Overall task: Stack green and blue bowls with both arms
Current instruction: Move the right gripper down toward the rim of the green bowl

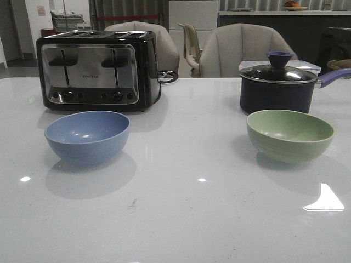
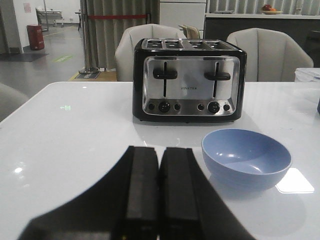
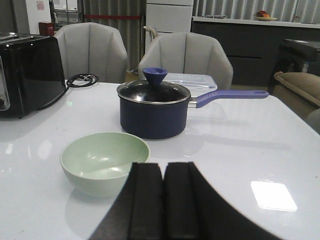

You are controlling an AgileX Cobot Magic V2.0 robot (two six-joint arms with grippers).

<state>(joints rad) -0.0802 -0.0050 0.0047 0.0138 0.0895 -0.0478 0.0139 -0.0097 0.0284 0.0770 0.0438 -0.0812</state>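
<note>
Blue bowl (image 2: 246, 157) near left pincer (image 2: 159, 192); green bowl (image 3: 105, 161) near right pincer (image 3: 162, 202). Both pincers pressed together, holding nothing. Toaster (image 2: 188, 80) marked "FINETEK".

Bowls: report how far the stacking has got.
Nothing is stacked yet. The blue bowl and green bowl sit apart and empty on the table. Neither is held: the left gripper and right gripper are shut on nothing. Both pickups and the stacking remain.
</note>
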